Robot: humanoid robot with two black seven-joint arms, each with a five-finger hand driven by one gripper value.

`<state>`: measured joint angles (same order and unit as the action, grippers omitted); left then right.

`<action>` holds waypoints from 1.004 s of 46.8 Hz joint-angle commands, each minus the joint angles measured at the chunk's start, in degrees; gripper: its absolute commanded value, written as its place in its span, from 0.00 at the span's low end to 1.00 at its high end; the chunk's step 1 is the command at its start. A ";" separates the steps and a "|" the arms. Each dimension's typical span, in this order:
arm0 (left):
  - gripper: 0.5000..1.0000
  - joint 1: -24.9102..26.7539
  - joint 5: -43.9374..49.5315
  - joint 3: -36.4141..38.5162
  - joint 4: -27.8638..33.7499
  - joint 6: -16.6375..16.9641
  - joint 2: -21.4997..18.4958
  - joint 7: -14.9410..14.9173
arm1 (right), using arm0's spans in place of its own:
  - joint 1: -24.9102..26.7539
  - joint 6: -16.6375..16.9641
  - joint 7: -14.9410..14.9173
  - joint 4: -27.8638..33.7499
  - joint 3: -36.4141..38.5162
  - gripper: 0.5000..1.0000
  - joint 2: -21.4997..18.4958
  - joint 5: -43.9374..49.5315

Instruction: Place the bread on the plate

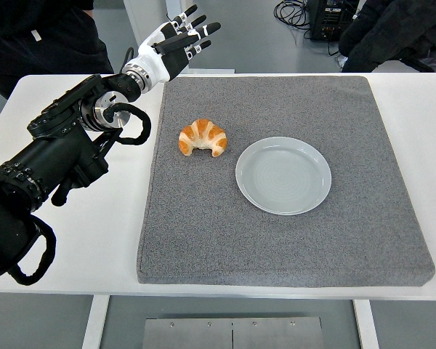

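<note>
The black left arm [51, 160] reaches in over the white surface [123, 240], and its white left hand [176, 43] hangs above the far left corner of the grey mat [276, 240] with fingers [203, 29] spread, holding nothing. The bread [203, 137], 1 golden croissant, lies on the mat well short of that hand and just left of the empty pale plate [283, 175], not touching it. No readable writing shows anywhere. A person in dark clothing [400, 29] stands at the top right.

Golden-brown croissant with pale stripes [203, 137] — pale grey-blue round plate [283, 175] — speckled dark grey mat [276, 240] on white table [116, 240].
</note>
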<state>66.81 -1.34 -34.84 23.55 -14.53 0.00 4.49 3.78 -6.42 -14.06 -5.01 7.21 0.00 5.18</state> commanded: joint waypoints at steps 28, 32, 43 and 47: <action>1.00 -0.72 -20.54 12.51 25.31 14.01 -1.31 4.92 | 0.00 0.00 0.00 0.00 0.00 1.00 0.00 0.01; 1.00 -0.19 -23.70 16.46 27.33 14.44 -3.77 4.92 | 0.00 0.00 0.00 0.00 0.00 1.00 0.00 0.01; 1.00 0.34 -32.93 21.04 36.12 15.76 -11.86 4.83 | 0.00 0.00 0.00 0.00 0.00 1.00 0.00 0.01; 1.00 1.83 -35.48 23.32 37.00 16.90 -13.97 4.92 | 0.00 0.00 0.00 0.00 0.00 1.00 0.00 0.01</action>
<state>67.54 -35.01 -13.31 59.99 1.70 -12.40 9.38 3.78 -6.42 -14.06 -5.01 7.21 0.00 5.18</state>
